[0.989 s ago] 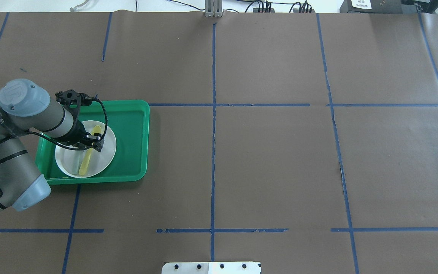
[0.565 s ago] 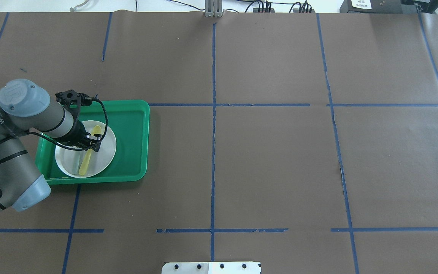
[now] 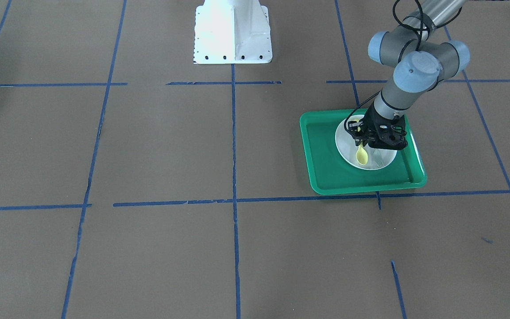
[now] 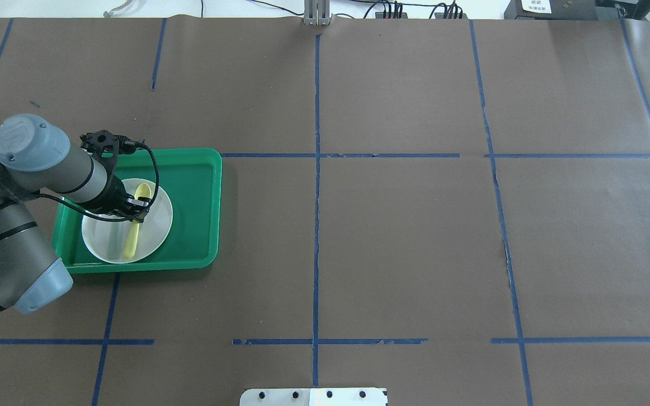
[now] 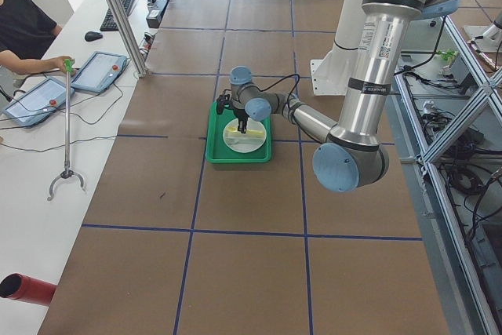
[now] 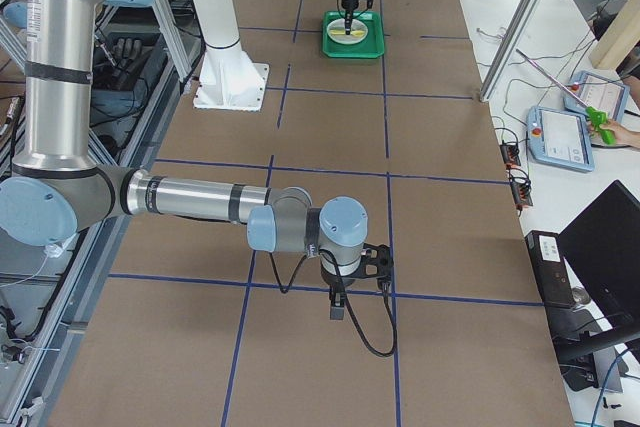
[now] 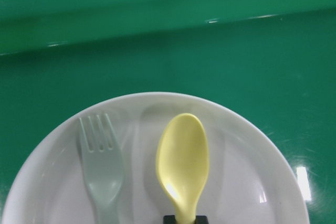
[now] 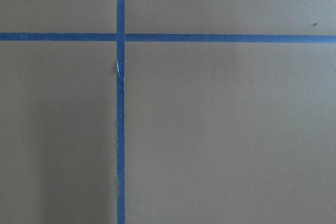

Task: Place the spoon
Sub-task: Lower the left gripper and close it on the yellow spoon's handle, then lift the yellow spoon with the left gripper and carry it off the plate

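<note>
The yellow spoon (image 4: 131,239) is over the white plate (image 4: 158,223) in the green tray (image 4: 195,186) at the table's left. My left gripper (image 4: 136,211) is shut on the spoon's handle near the bowl. In the left wrist view the spoon's bowl (image 7: 182,161) points away from the fingertips (image 7: 184,219) and casts a shadow on the plate (image 7: 252,182). In the front-facing view the spoon (image 3: 361,155) hangs below the gripper (image 3: 363,142). My right gripper (image 6: 340,307) shows only in the exterior right view, low over bare table; I cannot tell whether it is open or shut.
A pale grey-green fork (image 7: 102,171) lies on the plate beside the spoon. The tray's raised rim (image 7: 157,9) runs just beyond the plate. The robot's white base (image 3: 232,33) stands at mid table. Brown paper with blue tape lines covers the table.
The spoon has shifted a little on the plate, its handle end swinging slightly right. The left wrist has moved slightly left and away from the robot. The shadow under the spoon's bowl suggests it is raised.
</note>
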Controlling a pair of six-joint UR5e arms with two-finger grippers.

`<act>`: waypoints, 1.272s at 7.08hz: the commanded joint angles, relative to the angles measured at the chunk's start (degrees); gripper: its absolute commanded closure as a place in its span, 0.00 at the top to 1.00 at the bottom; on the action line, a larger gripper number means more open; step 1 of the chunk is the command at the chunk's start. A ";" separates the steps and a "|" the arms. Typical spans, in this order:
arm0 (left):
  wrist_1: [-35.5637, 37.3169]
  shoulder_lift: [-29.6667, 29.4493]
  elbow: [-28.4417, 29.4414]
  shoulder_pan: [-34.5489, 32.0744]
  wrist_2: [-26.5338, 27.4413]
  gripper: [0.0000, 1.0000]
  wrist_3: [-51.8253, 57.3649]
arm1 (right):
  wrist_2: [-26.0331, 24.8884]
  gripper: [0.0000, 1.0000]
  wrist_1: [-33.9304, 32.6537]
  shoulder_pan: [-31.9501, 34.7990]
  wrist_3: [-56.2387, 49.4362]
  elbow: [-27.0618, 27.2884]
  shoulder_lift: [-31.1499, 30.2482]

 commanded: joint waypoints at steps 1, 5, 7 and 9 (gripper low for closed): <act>4.51 0.50 -5.26 -0.57 -0.03 0.00 1.51 | 0.00 1.00 0.00 0.00 0.01 0.00 0.00; 13.95 -3.95 -8.99 -4.09 -4.85 0.00 1.19 | 0.00 1.00 0.00 0.00 0.01 0.00 0.00; 13.52 -9.67 -4.07 -2.69 -5.04 0.00 -6.28 | 0.00 1.00 0.00 0.00 0.01 0.00 0.00; 11.07 -10.22 -1.27 -1.37 -4.86 0.00 -8.42 | 0.00 1.00 0.00 0.00 0.01 0.00 0.00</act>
